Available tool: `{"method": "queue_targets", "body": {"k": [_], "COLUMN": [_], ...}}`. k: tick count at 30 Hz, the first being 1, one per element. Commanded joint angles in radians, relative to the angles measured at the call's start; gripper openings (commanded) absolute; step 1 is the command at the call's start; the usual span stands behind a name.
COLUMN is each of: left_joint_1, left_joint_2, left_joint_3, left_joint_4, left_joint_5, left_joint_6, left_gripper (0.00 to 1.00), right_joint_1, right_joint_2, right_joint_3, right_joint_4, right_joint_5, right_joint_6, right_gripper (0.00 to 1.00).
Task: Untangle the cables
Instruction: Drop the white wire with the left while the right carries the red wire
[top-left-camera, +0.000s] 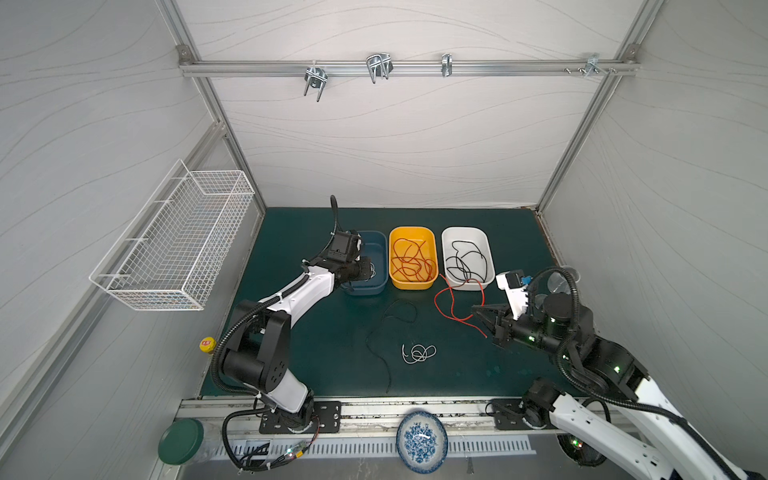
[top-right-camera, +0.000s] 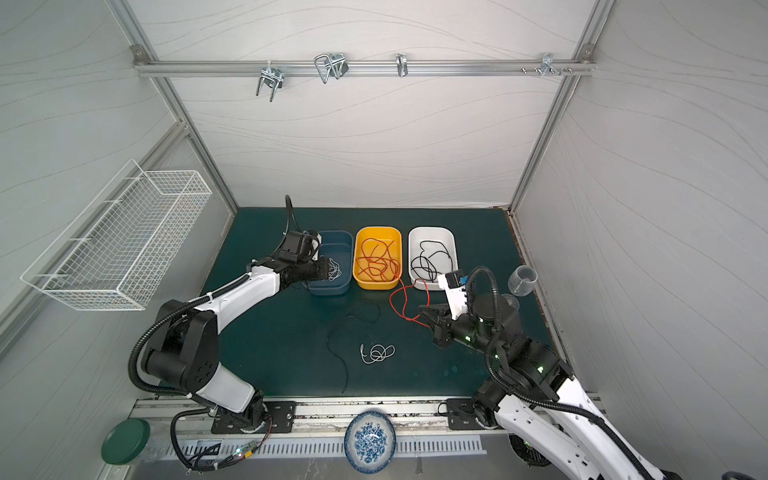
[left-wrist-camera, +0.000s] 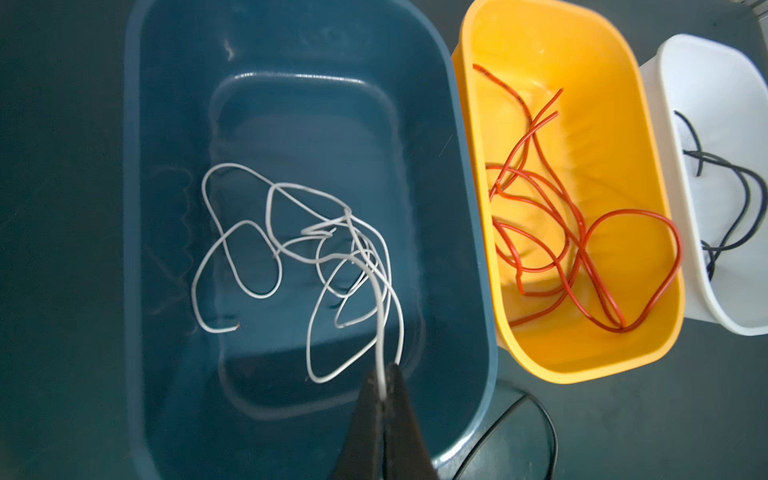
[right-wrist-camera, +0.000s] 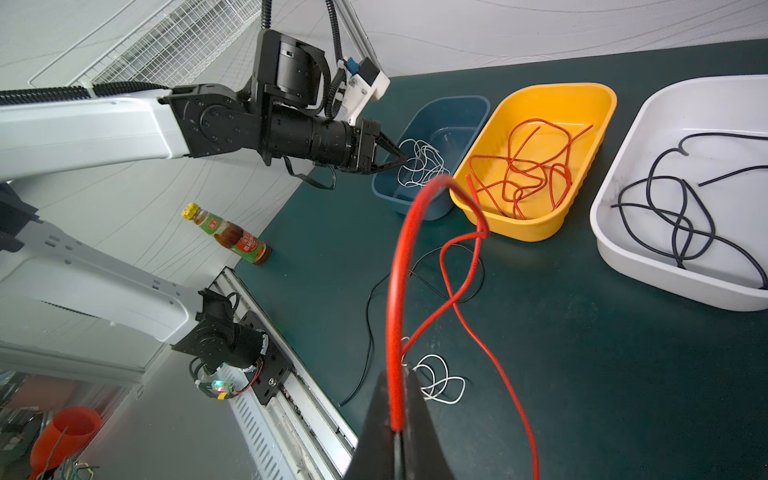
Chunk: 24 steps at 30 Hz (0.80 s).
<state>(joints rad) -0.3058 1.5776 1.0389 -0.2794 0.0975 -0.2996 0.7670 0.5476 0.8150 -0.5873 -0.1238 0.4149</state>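
Note:
My left gripper (left-wrist-camera: 384, 374) hangs over the blue bin (left-wrist-camera: 311, 124), shut on a white cable (left-wrist-camera: 291, 249) whose loops lie in that bin. Low over the mat at the right, my right gripper (right-wrist-camera: 397, 374) is shut on a red cable (right-wrist-camera: 391, 299). This cable arcs up and trails back to the mat near the yellow bin (top-left-camera: 432, 245), which holds more red cables. The white bin (top-left-camera: 488, 249) holds black cables. On the mat between the arms lie a loose black cable (right-wrist-camera: 368, 324) and a small coiled white cable (top-left-camera: 419, 353).
A white wire basket (top-left-camera: 178, 245) hangs on the left wall. A sauce bottle (right-wrist-camera: 226, 232) stands at the mat's left edge. A clear cup sits behind the right arm. A blue patterned plate (top-left-camera: 422, 441) and a green-lidded jar (top-left-camera: 180, 440) lie in front.

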Motion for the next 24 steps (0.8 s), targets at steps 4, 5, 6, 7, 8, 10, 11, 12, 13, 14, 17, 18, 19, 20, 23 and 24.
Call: {"method": "queue_targets", "body": {"k": [4,5,6,7,8,10,11,12,13,14,17,18,19,20,23,24], "left_joint_1": [0.005,0.006,0.007,0.008,0.011,0.019,0.024,0.029,0.034,0.036,0.042,0.044,0.045,0.045,0.046,0.046], "left_joint_2": [0.017,0.016,0.014,0.011,0.008,0.002,0.000,-0.005,-0.011,-0.016,-0.041,-0.051,-0.065,-0.081,-0.149,-0.178], "left_joint_3": [0.075,0.079,0.082,0.082,0.083,0.086,0.088,0.088,0.089,0.090,0.094,0.096,0.099,0.100,0.100,0.097], "left_joint_4": [-0.020,-0.024,-0.024,-0.024,-0.024,-0.028,-0.028,-0.028,-0.025,-0.029,-0.030,-0.035,-0.040,-0.043,-0.055,-0.058], "left_joint_5": [0.013,0.013,0.013,0.014,0.014,0.017,0.022,0.028,0.032,0.032,0.035,0.036,0.034,0.032,0.026,0.019], "left_joint_6": [-0.007,-0.008,-0.009,-0.011,-0.013,-0.020,-0.025,-0.029,-0.033,-0.036,-0.045,-0.050,-0.057,-0.063,-0.080,-0.084], "left_gripper": [0.07,0.08,0.09,0.11,0.13,0.17,0.18,0.20,0.21,0.22,0.25,0.26,0.27,0.28,0.35,0.38], "right_joint_1": [0.017,0.021,0.024,0.025,0.029,0.035,0.038,0.041,0.045,0.048,0.054,0.054,0.055,0.055,0.056,0.058], "right_joint_2": [0.017,0.018,0.020,0.022,0.024,0.028,0.030,0.031,0.033,0.035,0.041,0.044,0.048,0.053,0.073,0.081], "right_joint_3": [0.027,0.027,0.028,0.027,0.028,0.027,0.027,0.027,0.029,0.030,0.035,0.037,0.039,0.044,0.057,0.061], "right_joint_4": [-0.006,-0.006,-0.005,-0.004,-0.003,-0.003,-0.002,-0.003,-0.004,-0.002,-0.004,-0.003,-0.003,-0.004,-0.003,-0.002], "right_joint_5": [0.007,0.009,0.009,0.009,0.011,0.016,0.019,0.023,0.026,0.028,0.035,0.037,0.038,0.040,0.039,0.039], "right_joint_6": [-0.012,-0.012,-0.011,-0.009,-0.008,-0.007,-0.007,-0.008,-0.008,-0.011,-0.013,-0.016,-0.018,-0.022,-0.034,-0.036], "right_gripper": [0.00,0.00,0.00,0.00,0.00,0.00,0.00,0.00,0.00,0.00,0.00,0.00,0.00,0.00,0.00,0.00]}}
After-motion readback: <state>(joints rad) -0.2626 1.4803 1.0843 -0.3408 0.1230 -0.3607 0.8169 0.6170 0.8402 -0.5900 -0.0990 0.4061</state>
